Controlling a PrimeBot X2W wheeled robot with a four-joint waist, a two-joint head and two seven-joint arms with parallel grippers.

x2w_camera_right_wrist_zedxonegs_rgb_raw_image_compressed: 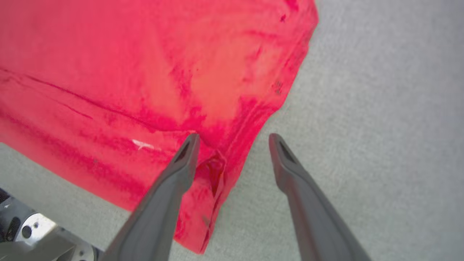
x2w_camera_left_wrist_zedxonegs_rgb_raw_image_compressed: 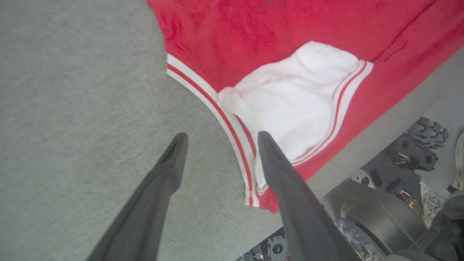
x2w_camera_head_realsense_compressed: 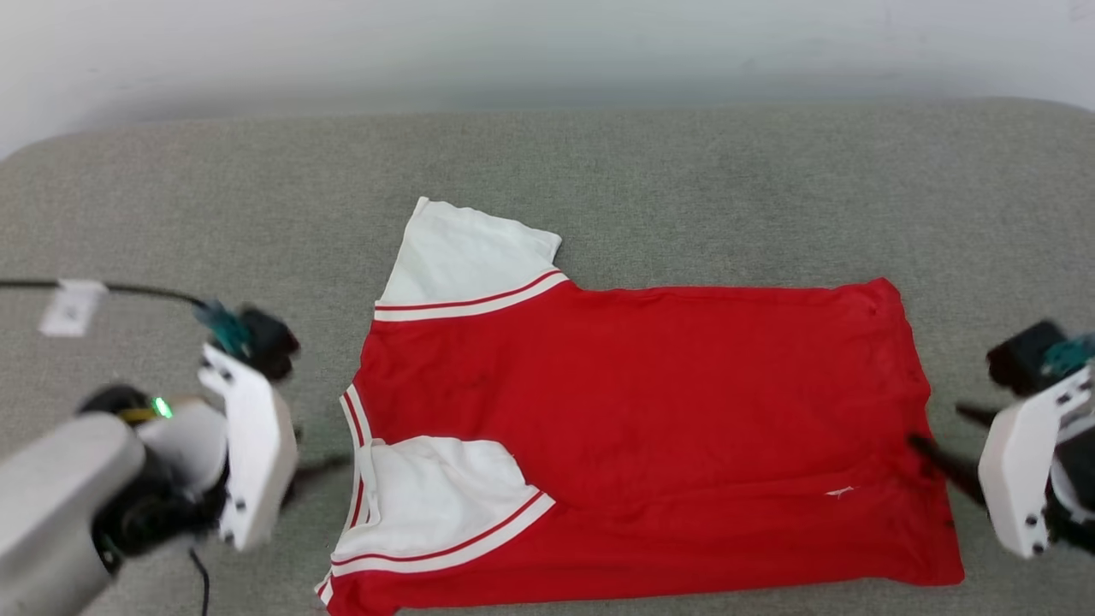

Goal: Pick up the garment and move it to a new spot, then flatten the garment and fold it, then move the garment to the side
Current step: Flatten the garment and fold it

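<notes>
The red short-sleeved T-shirt with white sleeves and striped trim (x2w_camera_head_realsense_compressed: 650, 402) lies spread sideways on the grey-green fabric-covered surface (x2w_camera_head_realsense_compressed: 684, 188), collar end toward the left gripper (x2w_camera_left_wrist_zedxonegs_rgb_raw_image_compressed: 222, 136) and hem toward the right gripper (x2w_camera_right_wrist_zedxonegs_rgb_raw_image_compressed: 233, 137). Both claws stand spread and hold nothing: the left straddles the striped neck trim (x2w_camera_left_wrist_zedxonegs_rgb_raw_image_compressed: 217, 112), and the right straddles a small pucker at the hem (x2w_camera_right_wrist_zedxonegs_rgb_raw_image_compressed: 214, 168). The near white sleeve (x2w_camera_head_realsense_compressed: 436, 488) already lies over the red body while the far white sleeve (x2w_camera_head_realsense_compressed: 466, 252) sticks out, so the fold looks partly made. Doing it well likely means pinching the far edge at both ends together, keeping the thin cloth taut, and laying it over evenly. The shirt's near corner is cut off in the head view, the left fingers blur there, and a small white fleck (x2w_camera_head_realsense_compressed: 840, 491) near the hem is too small to identify.
</notes>
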